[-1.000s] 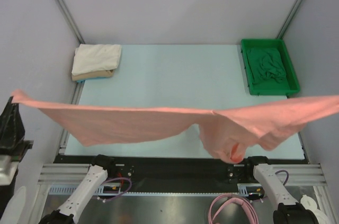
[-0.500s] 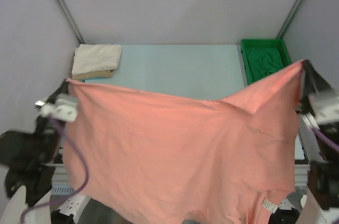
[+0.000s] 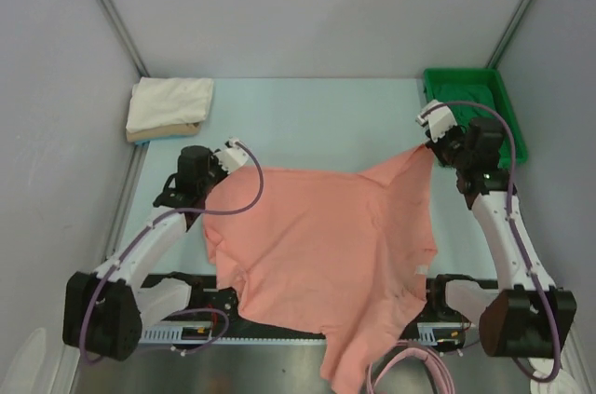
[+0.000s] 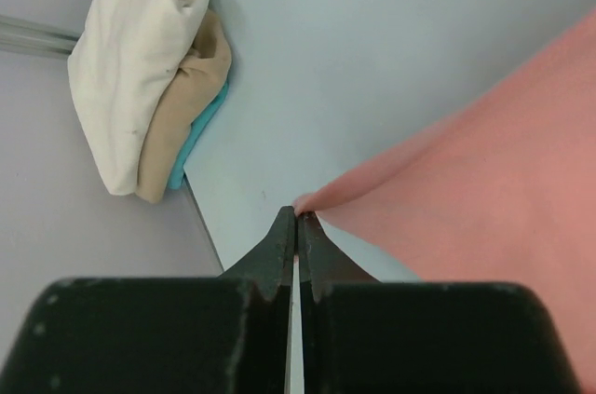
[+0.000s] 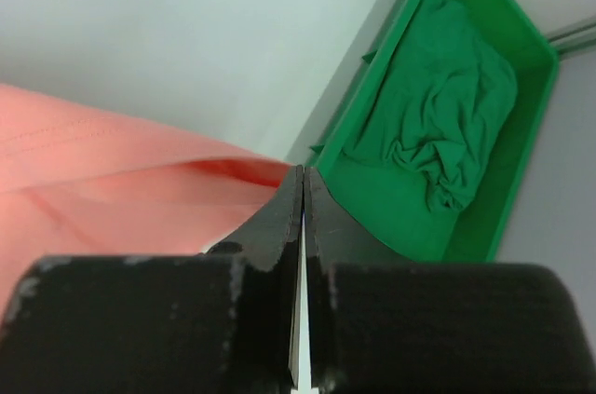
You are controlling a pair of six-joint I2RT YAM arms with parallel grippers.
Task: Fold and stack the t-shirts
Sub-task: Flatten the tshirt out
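- Salmon-pink t-shirt [image 3: 326, 245] is lying spread over the middle of the counter [image 3: 317, 119]. Its near part is hanging past the near edge, over the arm bases.
- Left gripper [image 4: 298, 217] is pinching the shirt's far-left corner, jaws closed tight on a small point of cloth. It is moving above the counter.
- Right gripper [image 5: 303, 175] is likewise clamped on the far-right corner, just beside the tray [image 5: 372, 203]. The cloth is rising slightly to it there.
- Progress, as I am judging it: three shirts are looking finished. A folded white shirt [image 3: 170, 102] is resting on a folded tan shirt [image 3: 163, 132] at the far-left corner, with a teal one [image 4: 207, 124] showing beneath them.
- The pink one is only being laid out, with no fold made in it yet.
- A dark green shirt [image 5: 438, 124] is waiting crumpled in the tray, untouched.
- So I am estimating roughly halfway, with two shirts left to fold and stack.
- Materials: the pink cloth is thin, matte and limp, draping in soft creases with a stitched hem showing near the right gripper.
- The folded stack is looking thick and rounded at its edges.
- The tray is rigid glossy plastic with upright walls, and the counter is a smooth pale blue surface.
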